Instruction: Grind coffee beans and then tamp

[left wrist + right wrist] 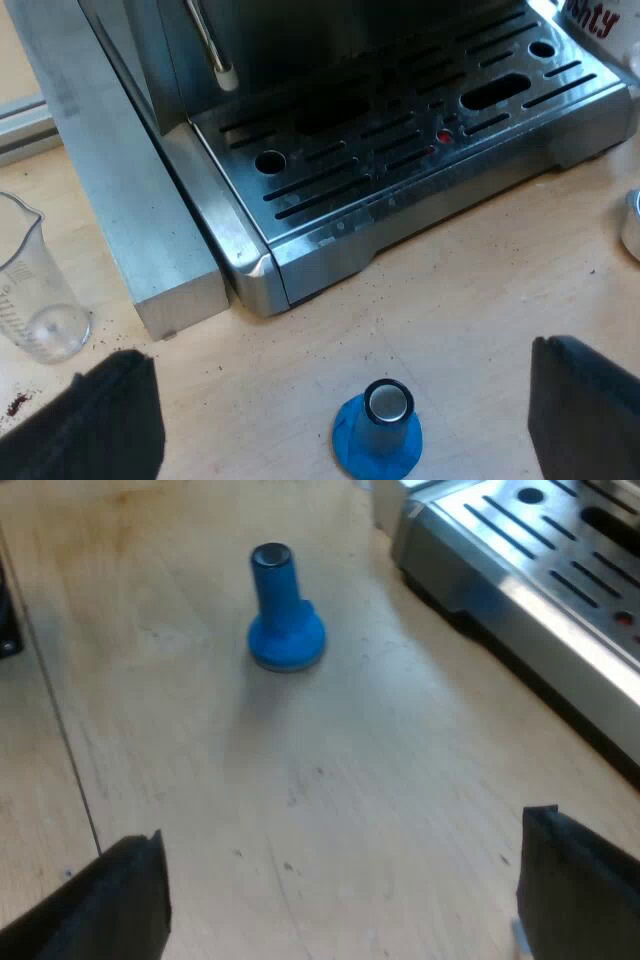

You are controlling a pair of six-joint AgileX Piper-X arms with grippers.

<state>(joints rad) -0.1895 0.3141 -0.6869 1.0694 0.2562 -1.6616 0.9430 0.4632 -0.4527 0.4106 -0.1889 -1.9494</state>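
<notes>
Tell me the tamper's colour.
The tamper is blue, with a grey top end. It shows best in the right wrist view.

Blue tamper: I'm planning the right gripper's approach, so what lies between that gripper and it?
Only bare wooden tabletop, seen in the right wrist view. Nothing stands between the open right gripper and the upright blue tamper.

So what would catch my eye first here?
The bright blue tamper, standing upright on the wooden table close to the espresso machine. After that, the machine's shiny slotted tray, and a clear measuring glass on the table by its side.
</notes>
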